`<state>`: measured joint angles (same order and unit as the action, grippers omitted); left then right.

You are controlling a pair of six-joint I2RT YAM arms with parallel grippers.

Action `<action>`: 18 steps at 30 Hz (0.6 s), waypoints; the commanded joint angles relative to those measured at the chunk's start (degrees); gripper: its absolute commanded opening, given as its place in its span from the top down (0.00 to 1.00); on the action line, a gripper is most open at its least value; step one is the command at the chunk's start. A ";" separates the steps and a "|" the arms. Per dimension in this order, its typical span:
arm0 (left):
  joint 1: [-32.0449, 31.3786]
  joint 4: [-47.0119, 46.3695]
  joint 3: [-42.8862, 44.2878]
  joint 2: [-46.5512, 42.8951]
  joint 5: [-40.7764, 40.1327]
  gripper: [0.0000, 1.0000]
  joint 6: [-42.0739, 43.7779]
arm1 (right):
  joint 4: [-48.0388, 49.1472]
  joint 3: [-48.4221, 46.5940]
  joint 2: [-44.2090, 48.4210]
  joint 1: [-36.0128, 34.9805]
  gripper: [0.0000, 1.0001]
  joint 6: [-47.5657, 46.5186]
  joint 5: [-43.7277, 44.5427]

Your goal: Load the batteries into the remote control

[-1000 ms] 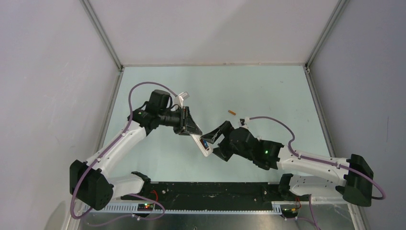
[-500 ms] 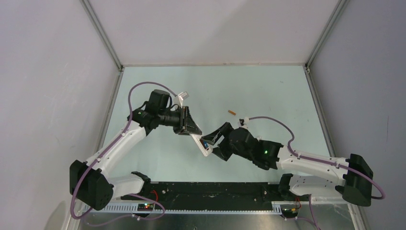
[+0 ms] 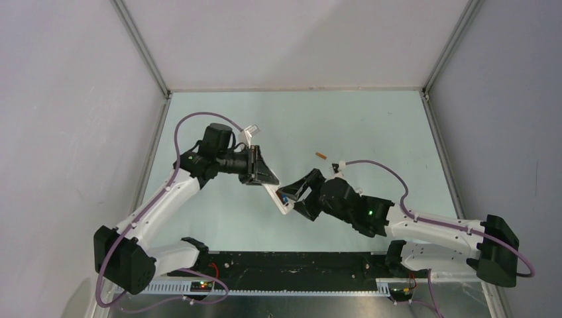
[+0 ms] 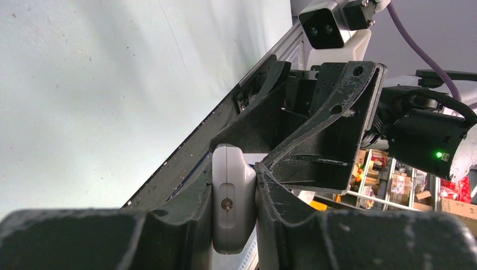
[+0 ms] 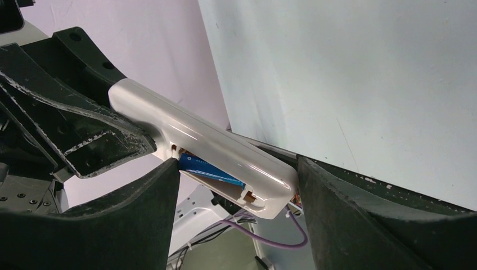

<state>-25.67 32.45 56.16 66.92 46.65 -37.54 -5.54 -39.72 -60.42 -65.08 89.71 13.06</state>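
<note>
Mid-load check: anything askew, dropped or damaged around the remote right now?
Nothing looks damaged or spilled. The blue battery lies inside the remote, which the left pincer clamps; I cannot tell whether it is seated flat. The orange battery lies loose on the table, apart from the remote, not yet loaded.

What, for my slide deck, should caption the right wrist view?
Right pincer straddles the white remote control, with a blue battery visible inside.

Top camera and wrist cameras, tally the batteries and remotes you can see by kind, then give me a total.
Batteries: 2, the blue battery and the orange battery
Remote control: 1
Total: 3
</note>
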 commanded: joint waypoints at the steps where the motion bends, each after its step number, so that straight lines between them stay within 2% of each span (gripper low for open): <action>1: -0.35 -3.47 2.80 -1.96 4.72 1.00 -3.34 | 10.57 -0.11 0.28 -0.57 0.44 -0.27 -0.96; 18: -0.35 -6.93 2.88 -5.85 9.69 1.00 -8.12 | 17.82 1.93 -2.58 -0.24 0.40 -4.29 -3.48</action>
<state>-24.93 31.33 56.16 63.59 46.63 -37.60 2.13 -38.26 -61.93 -65.01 86.63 11.68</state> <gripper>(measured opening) 0.294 0.752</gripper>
